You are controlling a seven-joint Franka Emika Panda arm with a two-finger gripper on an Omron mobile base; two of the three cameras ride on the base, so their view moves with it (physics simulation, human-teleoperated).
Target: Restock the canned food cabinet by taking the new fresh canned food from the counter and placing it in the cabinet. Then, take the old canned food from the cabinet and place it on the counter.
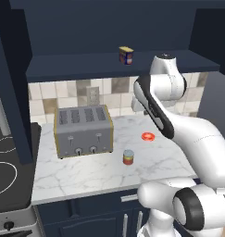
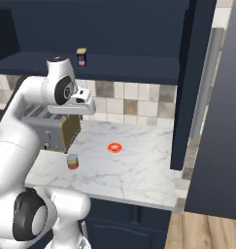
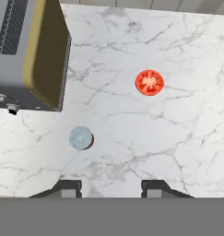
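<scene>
end effector high over the bench, nothing held

we see the end effector (image 3: 111, 188) looking straight down at the bench (image 3: 178, 138) from well above it. its two fingertips (image 3: 67, 188) are spread wide with only bare marble between them, pinching nothing.

the new fresh canned food (image 1: 128, 157) stands upright on the bench, near the front right corner of the toaster (image 1: 83, 130) but apart from it. in the hand view we see its grey metal top (image 3: 80, 138), above and just right of the left fingertip, not between the fingers.

a flat red tomato slice (image 3: 149, 82) lies on the bench, further back and to the right of the can, well apart from it; in the right base view (image 2: 114, 147) it sits mid-bench.

the old canned food (image 1: 126, 55) stands upright on the open ledge of the cabinet (image 1: 77, 67), above the toaster's right side. from the right base view (image 2: 81, 57) it sits just right of the arm's top joint.

a black stovetop (image 1: 7, 171) adjoins the bench at the left.
</scene>
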